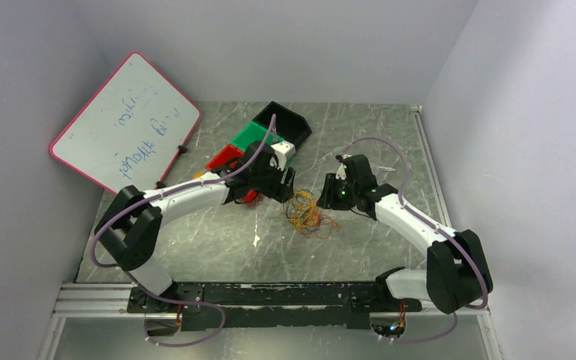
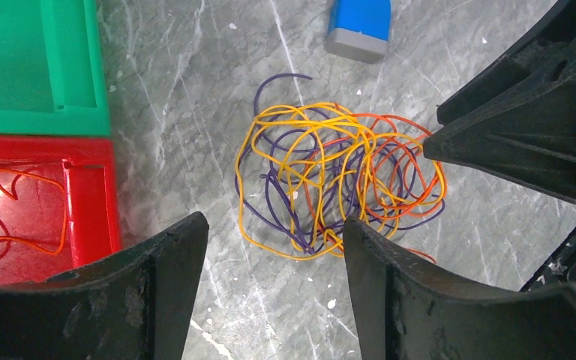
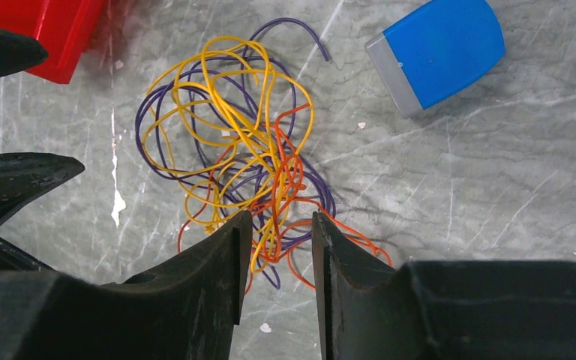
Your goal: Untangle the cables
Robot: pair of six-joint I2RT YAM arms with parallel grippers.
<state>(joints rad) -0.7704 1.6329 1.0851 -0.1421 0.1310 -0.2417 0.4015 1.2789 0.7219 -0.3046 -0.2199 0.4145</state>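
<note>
Left claw spread wide above the tangled cables

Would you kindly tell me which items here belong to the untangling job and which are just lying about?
Job: yellow, purple and orange cable tangle; left tool; right tool.
Lying about: blue block; red bin; green bin; black bin; whiteboard.

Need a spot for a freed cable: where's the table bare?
Bare tabletop lies between the cable tangle and the base rail, and beyond the right gripper. Crowded around the bins by the left gripper.
</note>
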